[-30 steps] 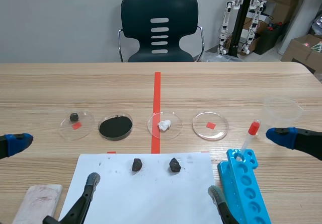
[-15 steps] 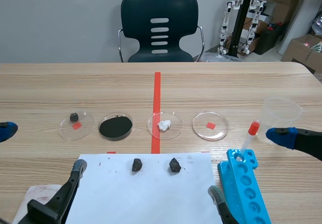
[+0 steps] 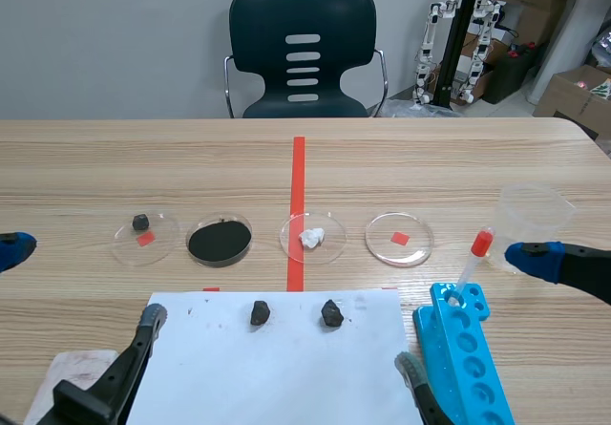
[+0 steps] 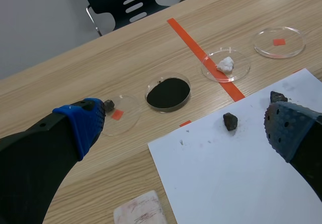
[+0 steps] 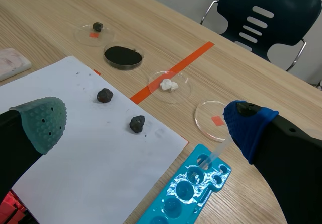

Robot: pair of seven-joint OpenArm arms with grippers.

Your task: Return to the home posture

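Note:
My left gripper [image 3: 78, 284] stands open low over the table's near left, one finger [image 3: 148, 320] at the corner of the white paper [image 3: 277, 368]. My right gripper [image 3: 472, 310] is open at the near right, straddling the blue rack [image 3: 463, 358]. Both hold nothing. In the left wrist view the left gripper [image 4: 186, 128] spreads wide above the paper [image 4: 226, 178]. In the right wrist view the right gripper [image 5: 145, 123] spans the paper [image 5: 85, 143] and the rack [image 5: 186, 194]. Two dark rocks [image 3: 260, 312] [image 3: 331, 312] lie on the paper.
Several petri dishes sit in a row: one with a small dark rock [image 3: 145, 237], one with black powder [image 3: 220, 241], one with a white lump [image 3: 312, 237], one empty [image 3: 399, 239]. A red-capped dropper [image 3: 474, 261] leans in the rack. A plastic cup [image 3: 535, 210] and a pinkish pad [image 3: 57, 382] stand nearby.
The left gripper has shifted left, off the paper's left part, and has kept still over the last half second. The right arm has not moved.

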